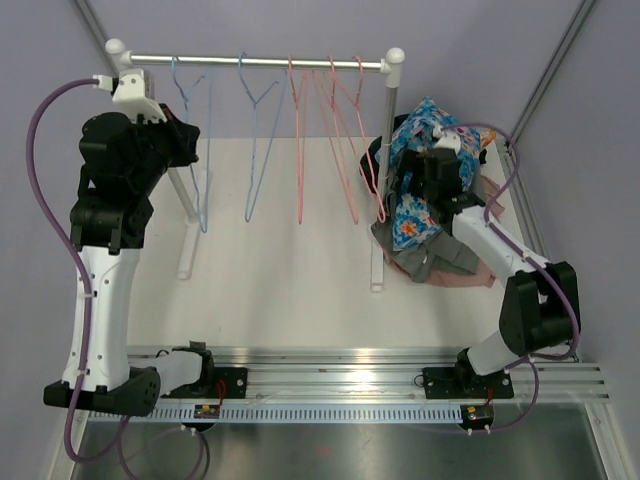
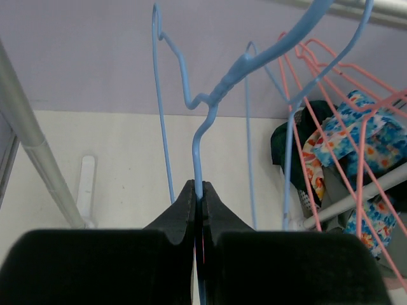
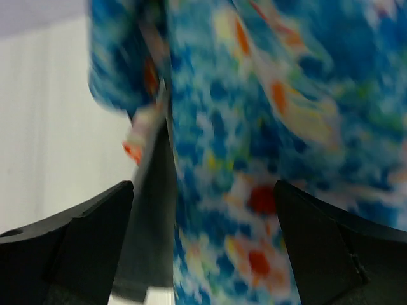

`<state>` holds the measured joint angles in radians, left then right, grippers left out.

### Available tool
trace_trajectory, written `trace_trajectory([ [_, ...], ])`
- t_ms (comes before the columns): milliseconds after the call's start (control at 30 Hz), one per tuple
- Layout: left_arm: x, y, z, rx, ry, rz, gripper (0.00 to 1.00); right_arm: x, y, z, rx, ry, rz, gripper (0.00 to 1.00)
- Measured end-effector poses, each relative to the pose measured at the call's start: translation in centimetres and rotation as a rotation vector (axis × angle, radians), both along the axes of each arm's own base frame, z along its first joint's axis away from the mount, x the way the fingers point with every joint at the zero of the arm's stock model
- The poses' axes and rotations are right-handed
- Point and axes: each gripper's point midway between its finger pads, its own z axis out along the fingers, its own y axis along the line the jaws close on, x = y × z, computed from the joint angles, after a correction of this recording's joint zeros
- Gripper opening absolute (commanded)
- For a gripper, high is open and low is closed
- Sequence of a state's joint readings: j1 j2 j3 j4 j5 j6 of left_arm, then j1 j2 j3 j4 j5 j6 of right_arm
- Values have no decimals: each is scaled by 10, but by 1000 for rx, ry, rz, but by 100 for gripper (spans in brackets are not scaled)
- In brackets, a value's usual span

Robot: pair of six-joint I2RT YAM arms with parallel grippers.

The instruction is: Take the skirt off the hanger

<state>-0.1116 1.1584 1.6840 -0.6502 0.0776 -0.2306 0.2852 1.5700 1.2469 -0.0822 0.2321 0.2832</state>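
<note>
The floral skirt [image 1: 415, 220], blue with orange and white blooms, is seen at about 2 o'clock on the tabletop [image 1: 280, 290]. It is bunched against the right-hand post [image 1: 388, 110] of the clothes rack. It is heaped with a grey garment [image 1: 428, 262] and a pink garment [image 1: 470, 280], which lie at its 6 o'clock side. Whether any part of it is hooked on a hanger cannot be told.

The right arm [image 1: 500, 245] is reached into this heap from 5 o'clock. In the right wrist view its jaws are spread wide, and the blurred skirt [image 3: 254, 127] fills the space between and beyond them. No grip on the cloth is shown.

Pink wire hangers [image 1: 340, 150] are hung from the rack's rail [image 1: 260, 62] just at 9 o'clock of the skirt. In the left wrist view they cross in front of the skirt [image 2: 346, 143].

Further toward 9 o'clock a blue hanger [image 1: 262, 150] is hung on the same rail.

At 10 o'clock the left arm [image 1: 105, 270] is raised beside the rack's left post. Its jaws are closed on the wire of another blue hanger [image 2: 196, 159], which is pinched between the two black tips.

Both arms are bolted to an aluminium rail [image 1: 330, 365] at 6 o'clock.
</note>
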Motion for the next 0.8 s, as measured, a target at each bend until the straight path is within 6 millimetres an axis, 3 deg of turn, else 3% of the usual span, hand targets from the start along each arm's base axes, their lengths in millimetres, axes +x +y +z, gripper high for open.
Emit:
trace_trajectory([
  [67, 10, -3, 12, -7, -17, -8, 0, -32, 1, -39, 50, 77, 22, 99],
  [167, 28, -7, 27, -21, -39, -20, 0, -69, 6, -57, 122, 104, 54, 99],
  [300, 57, -13, 29, -41, -33, -26, 0, -98, 17, -38, 209, 44, 110, 99],
  [433, 81, -19, 4, -51, 35, -28, 0, -111, 15, -13, 234, -24, 126, 99],
  [533, 88, -23, -12, -52, 79, -30, 20, -117, 13, 3, 236, -68, 132, 100],
  [600, 86, -25, -19, -49, 97, -32, 50, -122, 11, 8, 232, -74, 134, 99],
  [700, 76, -25, -21, -48, 106, -31, 78, -130, 6, 17, 216, -80, 132, 100],
  [800, 59, -21, -9, -43, 81, -20, 87, -136, -1, 32, 193, -100, 117, 99],
])
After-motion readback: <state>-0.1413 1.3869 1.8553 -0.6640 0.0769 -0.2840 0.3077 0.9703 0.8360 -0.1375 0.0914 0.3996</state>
